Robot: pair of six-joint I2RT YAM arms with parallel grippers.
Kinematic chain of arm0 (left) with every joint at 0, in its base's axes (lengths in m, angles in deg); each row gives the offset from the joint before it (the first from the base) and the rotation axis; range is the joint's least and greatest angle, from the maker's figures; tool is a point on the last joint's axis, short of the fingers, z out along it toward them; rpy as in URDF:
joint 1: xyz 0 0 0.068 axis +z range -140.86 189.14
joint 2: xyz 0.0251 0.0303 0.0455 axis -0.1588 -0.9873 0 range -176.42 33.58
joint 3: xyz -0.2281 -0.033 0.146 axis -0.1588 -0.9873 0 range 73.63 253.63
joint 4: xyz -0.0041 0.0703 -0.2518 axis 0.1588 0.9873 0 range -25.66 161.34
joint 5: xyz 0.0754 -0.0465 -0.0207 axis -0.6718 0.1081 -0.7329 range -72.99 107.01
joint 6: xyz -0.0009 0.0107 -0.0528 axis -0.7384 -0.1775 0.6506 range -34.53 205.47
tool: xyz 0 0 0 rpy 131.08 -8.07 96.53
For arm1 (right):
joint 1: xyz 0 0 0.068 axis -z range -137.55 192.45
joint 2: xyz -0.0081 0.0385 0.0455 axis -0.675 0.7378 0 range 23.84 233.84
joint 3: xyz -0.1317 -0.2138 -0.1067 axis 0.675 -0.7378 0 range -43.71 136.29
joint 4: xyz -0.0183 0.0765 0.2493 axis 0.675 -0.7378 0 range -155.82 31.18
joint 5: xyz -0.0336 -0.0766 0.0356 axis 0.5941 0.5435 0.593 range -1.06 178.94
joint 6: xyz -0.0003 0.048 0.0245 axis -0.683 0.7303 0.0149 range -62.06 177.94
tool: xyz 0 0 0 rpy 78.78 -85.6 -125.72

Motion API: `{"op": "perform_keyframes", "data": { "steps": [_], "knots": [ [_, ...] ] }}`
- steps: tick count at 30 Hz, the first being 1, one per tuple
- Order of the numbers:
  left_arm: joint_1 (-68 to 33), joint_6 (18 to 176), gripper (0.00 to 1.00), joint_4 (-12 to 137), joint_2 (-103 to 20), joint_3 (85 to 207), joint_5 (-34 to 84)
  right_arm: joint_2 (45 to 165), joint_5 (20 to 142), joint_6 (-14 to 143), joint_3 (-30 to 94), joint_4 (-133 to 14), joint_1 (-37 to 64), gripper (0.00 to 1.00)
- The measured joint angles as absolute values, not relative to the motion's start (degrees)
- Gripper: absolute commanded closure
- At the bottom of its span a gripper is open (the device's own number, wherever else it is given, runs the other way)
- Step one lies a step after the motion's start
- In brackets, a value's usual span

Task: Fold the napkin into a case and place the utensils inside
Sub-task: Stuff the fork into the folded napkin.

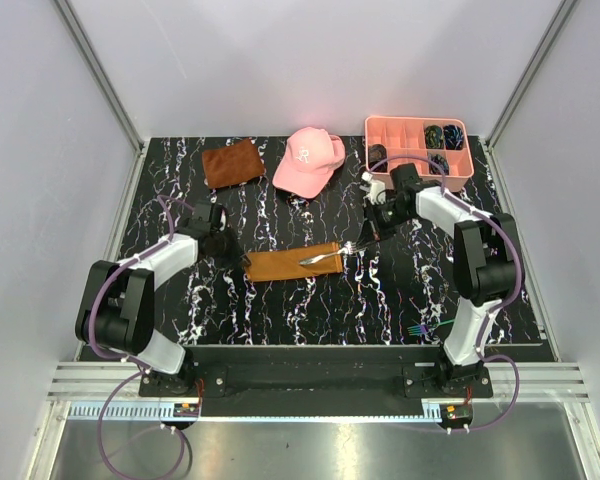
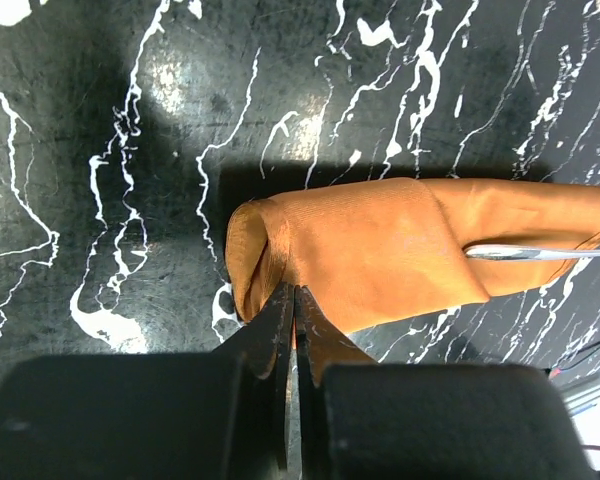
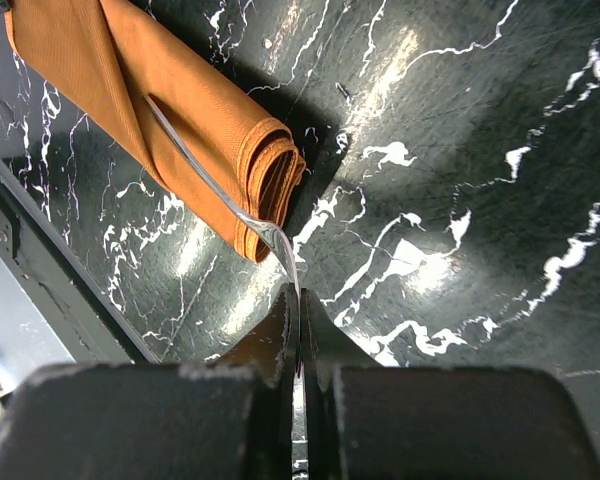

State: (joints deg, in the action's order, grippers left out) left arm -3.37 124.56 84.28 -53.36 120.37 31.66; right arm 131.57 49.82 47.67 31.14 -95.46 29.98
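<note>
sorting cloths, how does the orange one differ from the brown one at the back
The orange napkin is folded into a long narrow strip; the brown cloth lies squarish. The napkin is lighter caramel, the cloth darker rust. A utensil rests on the napkin, none on the cloth. Both are plain.

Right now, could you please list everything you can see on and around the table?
napkin case: one, orange-brown, folded narrow, table centre
utensil: one, silvery, one end resting on the case
fork: one, purple-green, near right edge of the table
cloth: one, rust-brown, far left
cap: one, pink, far centre
tray: one, pink, far right, holding small dark items I cannot identify
table: one, black with white veins
left fingers: shut, apparently pinching the case's left end
right fingers: shut on the utensil's free end
</note>
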Motion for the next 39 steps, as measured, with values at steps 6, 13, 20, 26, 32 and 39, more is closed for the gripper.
{"op": "perform_keyframes", "data": {
  "steps": [6, 13, 20, 26, 32, 39],
  "knots": [
    [-3.3, 124.8, 0.99, 83.9, -53.4, 119.9, 31.0, 132.9, 49.7, 49.7, 32.3, -94.8, 28.5, 1.0],
    [-3.3, 124.8, 1.0, 83.5, -53.4, 119.3, 30.6, 134.5, 49.0, 52.3, 35.6, -94.0, 27.0, 1.0],
    [-3.3, 125.0, 1.0, 83.3, -53.4, 118.9, 30.6, 137.9, 48.9, 54.5, 37.6, -93.4, 24.8, 1.0],
    [-3.3, 125.0, 1.0, 82.7, -53.2, 118.1, 30.7, 139.8, 48.7, 57.3, 38.7, -92.5, 23.0, 1.0],
    [-3.3, 125.0, 1.0, 82.7, -52.6, 117.9, 30.7, 140.0, 48.9, 58.4, 38.7, -92.0, 23.1, 1.0],
    [-3.3, 125.0, 1.0, 82.6, -52.0, 117.6, 30.6, 140.0, 48.9, 58.5, 38.4, -92.0, 24.5, 1.0]
  ]
}}
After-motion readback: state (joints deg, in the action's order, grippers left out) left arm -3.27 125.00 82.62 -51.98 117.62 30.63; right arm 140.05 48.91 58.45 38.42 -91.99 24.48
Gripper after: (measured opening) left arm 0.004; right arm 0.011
